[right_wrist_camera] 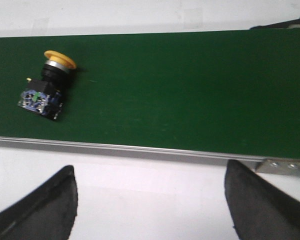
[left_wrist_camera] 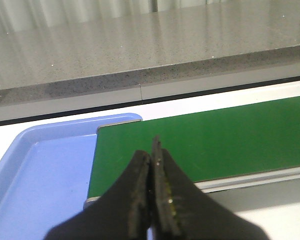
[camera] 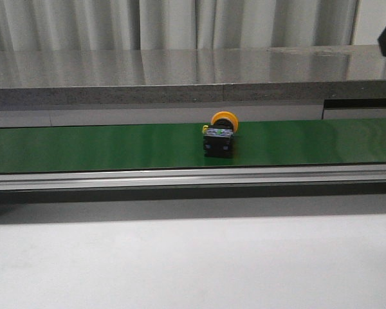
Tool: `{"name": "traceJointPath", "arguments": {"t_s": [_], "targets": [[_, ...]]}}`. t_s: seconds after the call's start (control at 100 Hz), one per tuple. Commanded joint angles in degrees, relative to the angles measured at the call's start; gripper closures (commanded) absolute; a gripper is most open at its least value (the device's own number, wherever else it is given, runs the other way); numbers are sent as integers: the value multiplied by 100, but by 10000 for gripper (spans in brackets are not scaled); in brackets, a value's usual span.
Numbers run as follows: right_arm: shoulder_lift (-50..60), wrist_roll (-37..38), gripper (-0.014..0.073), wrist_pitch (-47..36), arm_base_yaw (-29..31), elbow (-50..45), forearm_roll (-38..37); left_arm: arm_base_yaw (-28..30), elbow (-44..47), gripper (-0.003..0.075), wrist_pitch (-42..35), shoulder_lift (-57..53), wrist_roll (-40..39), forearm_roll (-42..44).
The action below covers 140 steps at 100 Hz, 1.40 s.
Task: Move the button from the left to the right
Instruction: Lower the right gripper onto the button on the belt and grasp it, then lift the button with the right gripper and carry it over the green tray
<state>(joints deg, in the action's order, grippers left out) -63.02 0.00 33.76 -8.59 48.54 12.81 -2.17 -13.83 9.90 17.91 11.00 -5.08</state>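
A: What is seen nearest?
B: The left gripper (left_wrist_camera: 152, 165), jaws pressed together, empty, above a blue tray (left_wrist_camera: 35, 170). The right gripper (right_wrist_camera: 150, 200) is spread wide.
A: And the button (camera: 219, 134)?
B: It is laid on its side on the green belt (camera: 116, 145), mid-length.

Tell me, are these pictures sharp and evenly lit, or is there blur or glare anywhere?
Front view: slightly soft, the button small and grainy, pale reflections streaking the grey counter. Left wrist view: the closed left gripper near the lens is dark and blurred; the blue tray and green belt are clearer. Right wrist view: the button is fairly crisp, while the open right gripper's fingers are dark, fuzzy shapes.
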Motion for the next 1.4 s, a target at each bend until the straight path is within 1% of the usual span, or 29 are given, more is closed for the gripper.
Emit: {"name": "traceJointPath", "arguments": {"t_s": [0.0,0.31,0.49,0.73,0.92,0.97,1.04,1.11,1.16,1.23,1.28,1.39], "targets": [[-287,0,-9,-347,-198,408,96,-34,-168,739,-445,39,-9,-16],[-1907,0,-9,-371,-707,1413,96,-34,-168,739,-445,39,-9,-16],[-2563,0,-9,-371,-913,1927,91,-34,-168,739,-445,39,-9,-16],[-3273,0,-9,-383,-935,2397,-93,-34,-168,739,-445,39,-9,-16],[-3702,0,-1,-360,-908,2527,-297,-34,-168,739,-445,39,-9,-16],[-3768,0,25,-353,-908,2527,-326,-34,-168,739,-445,39,-9,-16],[-3794,0,93,-308,-908,2527,-326,-34,-168,739,-445,39,-9,-16],[-3781,0,196,-282,-908,2527,-326,-34,-168,739,-445,39,-9,-16],[-3759,0,293,-276,-908,2527,-326,-34,-168,739,-445,39,-9,-16],[-3704,0,389,-241,-908,2528,-333,-34,-168,739,-445,39,-9,-16],[-3639,0,418,-206,-908,2539,-339,-34,-168,739,-445,39,-9,-16],[-3392,0,420,-190,-894,2539,-466,-34,-168,739,-445,39,-9,-16]]}}
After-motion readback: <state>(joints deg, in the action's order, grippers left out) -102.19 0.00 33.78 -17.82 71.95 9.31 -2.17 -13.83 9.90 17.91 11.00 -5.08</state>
